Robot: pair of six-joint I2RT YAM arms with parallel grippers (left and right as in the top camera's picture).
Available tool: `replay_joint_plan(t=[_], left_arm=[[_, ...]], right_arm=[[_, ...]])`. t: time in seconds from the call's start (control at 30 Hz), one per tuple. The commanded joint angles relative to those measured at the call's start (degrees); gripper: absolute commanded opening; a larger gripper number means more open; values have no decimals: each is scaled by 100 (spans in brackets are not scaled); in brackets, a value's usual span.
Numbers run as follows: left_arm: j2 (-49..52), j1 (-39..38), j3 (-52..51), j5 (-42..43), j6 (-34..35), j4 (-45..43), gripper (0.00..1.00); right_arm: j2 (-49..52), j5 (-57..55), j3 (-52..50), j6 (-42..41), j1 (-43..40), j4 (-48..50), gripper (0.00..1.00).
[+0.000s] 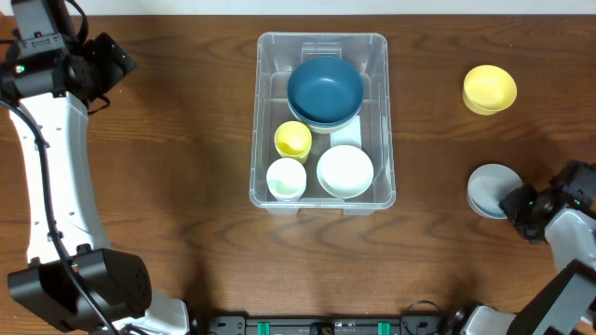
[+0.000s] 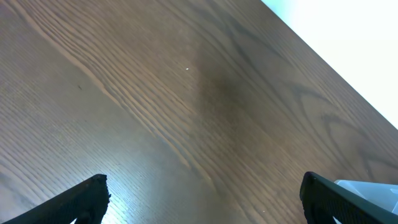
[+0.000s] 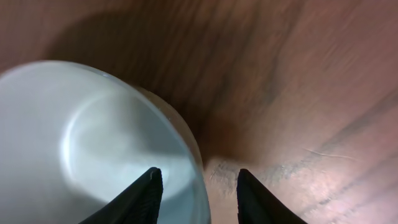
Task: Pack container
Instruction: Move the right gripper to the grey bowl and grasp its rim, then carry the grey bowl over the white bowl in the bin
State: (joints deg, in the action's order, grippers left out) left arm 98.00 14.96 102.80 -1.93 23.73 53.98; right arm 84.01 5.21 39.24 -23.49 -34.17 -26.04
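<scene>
Overview from above: taking in the whole table point(image 1: 186, 140) and placing the container point(image 1: 268, 102) at its middle, well apart from both arms, of which the left wrist camera is catching only a corner. Also giving the only outside look at the left gripper point(image 1: 112, 63), hanging near the far left corner, and at the right gripper point(image 1: 518, 207), sitting against the near side of a pale grey bowl point(image 1: 486, 186) on the right of the table. Picking out a yellow bowl point(image 1: 489, 88) farther back on that side too, standing alone on the wood.

Turning to the left wrist view: seeing only bare wood grain, the table's edge and a corner of the container at the lower right, with the left fingertips point(image 2: 87, 199) spread out to the bottom corners of the frame (wide apart, holding and touching nothing).

Turning to the right wrist view: getting the close detail lost from above. Straddling the rim of the pale grey bowl with the right fingers point(image 3: 144, 196) partly apart, one inside the bowl, the other outside over the wood. Leaving a visible gap between each finger and the rim, so not gripping it.

Looking into the container: counting a dark blue bowl point(image 1: 324, 88) at the far end (apparently nested on a lighter one), a yellow cup point(image 1: 293, 140) just in front of it, a white cup point(image 1: 286, 179) at the near left and a white bowl point(image 1: 345, 170) beside that at the near right, all mouths up.
</scene>
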Motion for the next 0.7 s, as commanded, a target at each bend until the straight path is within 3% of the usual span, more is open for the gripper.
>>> replay_joint_plan(t=[0.0,0.1,0.2,0.27,0.5,0.67], left_arm=[[11,24,55,-70,-57,22,98],[11,24,55,-70,-57,22,98],[11,24,55,-70,-57,22,98],[11,24,55,-70,-57,22,98],[11,24,55,-70,-57,22,98],[11,24,55,-70,-57,22,98]], right_arm=[[162,87,-42,-28,-33,61,40],[227,173,-42,-24,-33,103,30],[223,227,-31,-7,-33,118,12],[212,321,-4,42,-33,116,8],[-81,551,459,280,142,-463,3],[-533,581,1169,446,778,-1204,2]])
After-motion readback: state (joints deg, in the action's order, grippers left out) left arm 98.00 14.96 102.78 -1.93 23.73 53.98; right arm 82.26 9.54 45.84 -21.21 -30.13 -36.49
